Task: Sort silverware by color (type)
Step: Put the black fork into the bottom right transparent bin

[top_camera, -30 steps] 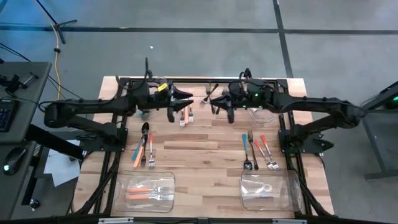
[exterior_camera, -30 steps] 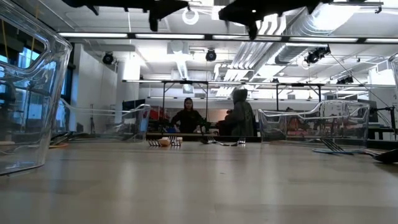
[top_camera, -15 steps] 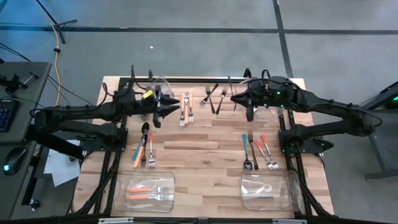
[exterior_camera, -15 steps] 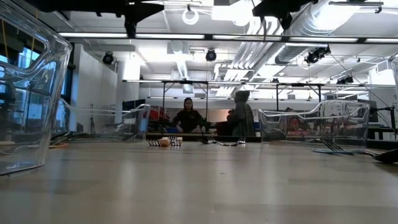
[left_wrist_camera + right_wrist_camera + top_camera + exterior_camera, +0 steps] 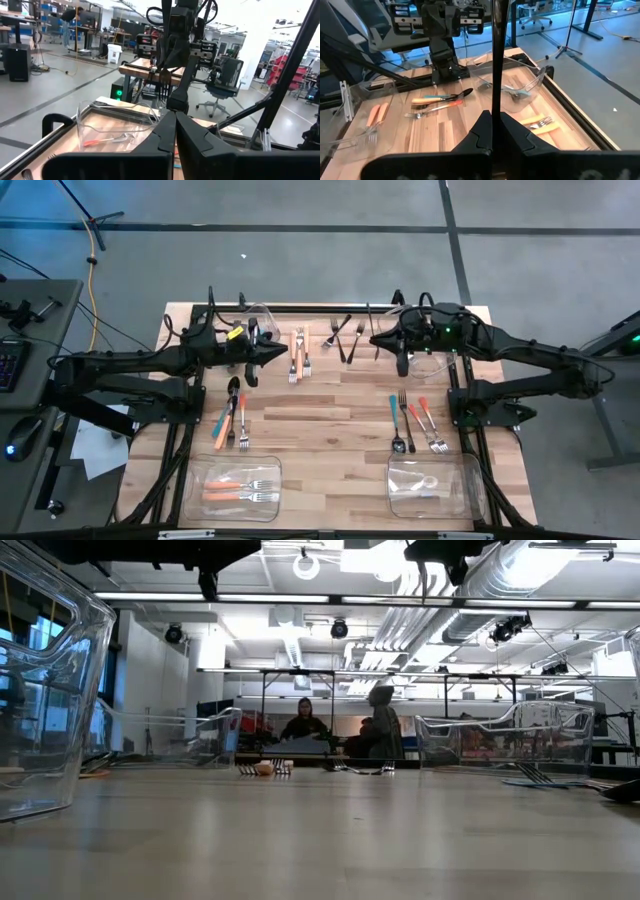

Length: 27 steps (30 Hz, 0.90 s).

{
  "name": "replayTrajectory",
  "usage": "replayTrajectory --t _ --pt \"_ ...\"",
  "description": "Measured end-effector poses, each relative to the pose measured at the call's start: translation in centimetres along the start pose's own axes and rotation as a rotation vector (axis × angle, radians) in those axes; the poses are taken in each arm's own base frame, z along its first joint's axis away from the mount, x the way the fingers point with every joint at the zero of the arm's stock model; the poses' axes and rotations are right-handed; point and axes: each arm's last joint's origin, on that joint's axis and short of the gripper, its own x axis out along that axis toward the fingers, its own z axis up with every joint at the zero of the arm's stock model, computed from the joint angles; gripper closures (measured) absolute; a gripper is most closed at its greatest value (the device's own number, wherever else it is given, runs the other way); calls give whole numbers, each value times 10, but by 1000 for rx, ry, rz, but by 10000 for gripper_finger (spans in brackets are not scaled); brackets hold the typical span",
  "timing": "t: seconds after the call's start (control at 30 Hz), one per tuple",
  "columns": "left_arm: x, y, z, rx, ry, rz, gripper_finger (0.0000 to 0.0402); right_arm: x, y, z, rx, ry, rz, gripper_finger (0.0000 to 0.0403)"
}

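Hovering above the surface [image 5: 330, 405] at its far end: left tool [image 5: 287, 351] pinched together, empty; right tool [image 5: 374, 338] pinched on a dark fork. Orange-handled forks [image 5: 298, 356] lying between.

Silverware [image 5: 298, 356] flat in scattered groups on tabletop.

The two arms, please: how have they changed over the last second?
Both drew apart from the table's middle toward their own sides. The left gripper shut its fingers on nothing; the right gripper stayed shut on a dark fork. The other silverware and bins lie as before.
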Motion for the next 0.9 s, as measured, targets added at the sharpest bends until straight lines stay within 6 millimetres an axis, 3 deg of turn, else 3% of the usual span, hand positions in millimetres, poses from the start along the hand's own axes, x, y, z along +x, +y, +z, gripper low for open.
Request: replayTrajectory --t 0.2,0.47,0.67,0.9 --pt "0 0 0 0 1 0 401 0 6 1 151 -4 74 402" --pt "0 0 0 0 1 1 401 -6 74 -12 238 128 360 402" --pt "0 0 0 0 2 1 401 -32 122 -49 415 524 434 402" --pt "0 0 0 26 2 2 401 -75 154 -88 482 948 370 402"
